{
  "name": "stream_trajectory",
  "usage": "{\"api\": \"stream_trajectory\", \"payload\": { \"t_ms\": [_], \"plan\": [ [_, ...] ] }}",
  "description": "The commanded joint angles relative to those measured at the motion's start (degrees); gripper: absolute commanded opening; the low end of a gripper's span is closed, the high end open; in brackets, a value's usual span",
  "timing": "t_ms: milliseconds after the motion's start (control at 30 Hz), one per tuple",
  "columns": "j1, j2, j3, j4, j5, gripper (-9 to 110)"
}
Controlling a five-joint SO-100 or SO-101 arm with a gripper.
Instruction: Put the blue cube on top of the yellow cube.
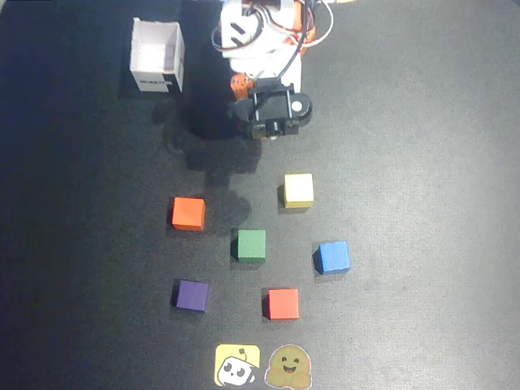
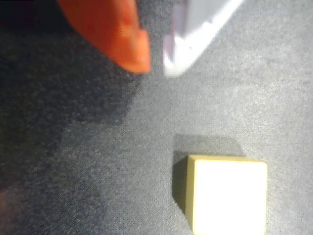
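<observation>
Blue cube untouched, arm folded back near its base

The small matte sky-blue cube (image 1: 333,257) sits free on the dark desk (image 1: 439,162), at five o'clock from the pale yellow matte cube (image 1: 298,190). The green cube (image 1: 251,244) lies at nine o'clock, clear of the path. The gripper (image 2: 155,64) is empty, jaws nearly closed, hovering just beyond the yellow cube.

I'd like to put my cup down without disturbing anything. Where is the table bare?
In the overhead view, the whole right side beyond the blue cube and yellow cube is bare, as is the left below the white box. The middle cluster of cubes is crowded.
</observation>
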Motion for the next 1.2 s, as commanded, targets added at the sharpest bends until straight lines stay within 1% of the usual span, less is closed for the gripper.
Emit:
{"api": "stream_trajectory", "payload": {
  "t_ms": [0, 533, 567, 633, 667, 900, 1067, 1167],
  "plan": [
    [0.0, 0.4, -0.4, 0.2, 0.1, 1],
    [0.0, 0.4, -0.4, 0.2, 0.0, 1],
    [0.1, 0.4, -0.4, 0.2, 0.4, 1],
    [0.4, 0.4, -0.4, 0.5, 4.2, 3],
    [0.3, 0.4, -0.4, 0.5, 3.7, 6],
    [-0.6, 0.4, -2.3, -1.1, -0.5, 7],
    [-2.9, -0.2, -5.4, -1.1, -0.1, 8],
    [-3.9, -4.8, -8.3, -2.5, 0.8, 8]
  ]
}}
